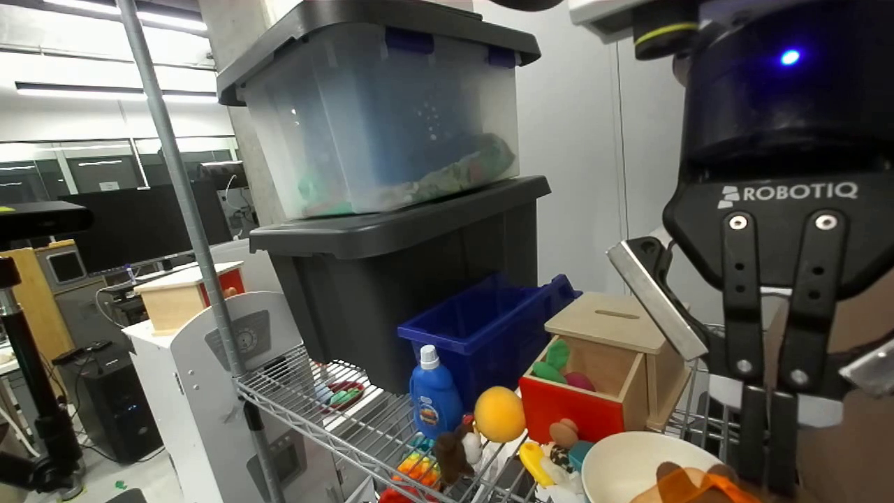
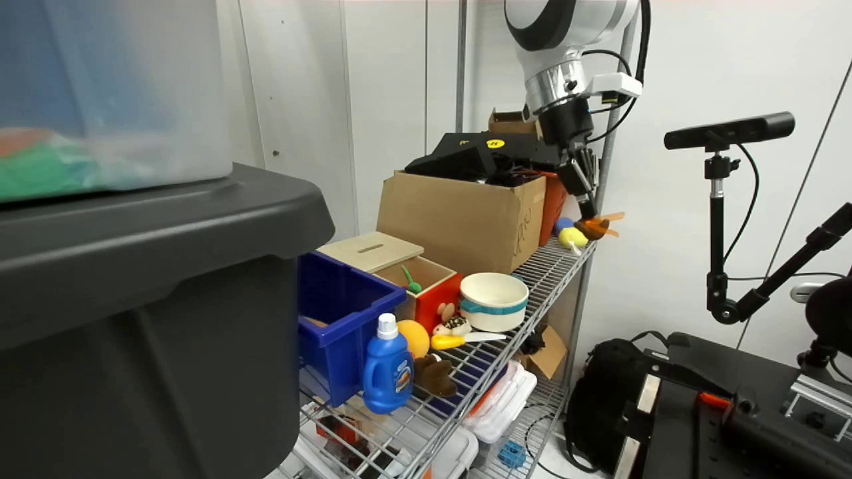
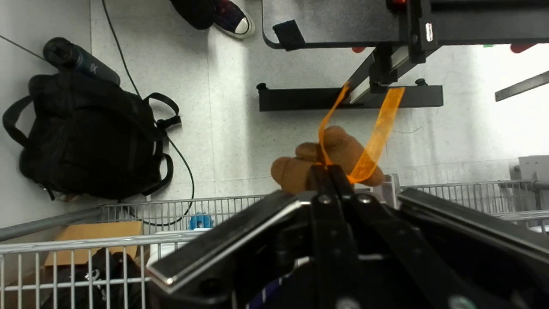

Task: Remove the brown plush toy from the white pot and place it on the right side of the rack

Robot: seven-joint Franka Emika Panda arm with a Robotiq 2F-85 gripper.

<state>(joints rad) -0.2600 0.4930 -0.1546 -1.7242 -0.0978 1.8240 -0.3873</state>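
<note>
The brown plush toy (image 3: 296,174), tied with an orange ribbon, hangs at the tips of my gripper (image 3: 329,169), which is shut on it. Ribbon ends stick out past the fingertips, so whether cloth or only ribbon is pinched is hard to tell. In an exterior view the toy (image 2: 592,229) is held in the air, up at the far end of the rack (image 2: 558,269) near its corner post. The white pot (image 2: 494,301), with a teal band, stands on the rack lower down and apart from the toy. Against the floor, the wrist view shows the toy beyond the rack's front rail.
A cardboard box (image 2: 459,216) sits behind the pot, with yellow and blue round toys (image 2: 572,237) near the post. Along the rack are the wooden box (image 1: 580,412), orange ball (image 1: 500,415), blue bottle (image 1: 434,398) and blue bin (image 1: 482,328). Stacked bins (image 1: 405,279) rise tall.
</note>
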